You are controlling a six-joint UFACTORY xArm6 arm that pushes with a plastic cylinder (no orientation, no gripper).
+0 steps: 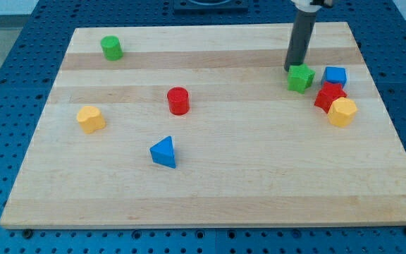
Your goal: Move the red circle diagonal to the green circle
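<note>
Red circle (178, 100) is the item under inspection: a short upright cylinder standing alone on the wooden board (210, 190), a little left of centre in the view.

Board: pale wood, flat, resting on a blue perforated table (5, 42). Surface looks smooth, so blocks should slide readily.

Rod and my tip (292, 68): the dark rod comes down from the view's top at the right. The tip rests just beside the green star-shaped block (301, 77), at its upper left edge; whether it touches cannot be told. There is no hand or gripper to spread or pinch, only a plain rod that pushes. The tip is well apart from the red circle.

Blocks:
- Cluster at the view's right: green star-shaped block, blue cube (335, 75), red star-shaped block (329, 96) and yellow hexagonal block (342, 111), the last two touching.
- Blue triangle (163, 152), below the red circle.
- Yellow block (90, 118), shape unclear, at the view's left.
- Green circle (111, 48), near the upper left corner, well apart from the red circle.

Handling judgement: the red circle appears light, rigid and not fragile. Its round wall will tend to roll off an off-centre contact, so the push should meet it squarely, on the side facing away from the intended travel. It already lies down and to the right of the green circle; a push from its lower right side would bring it closer.
</note>
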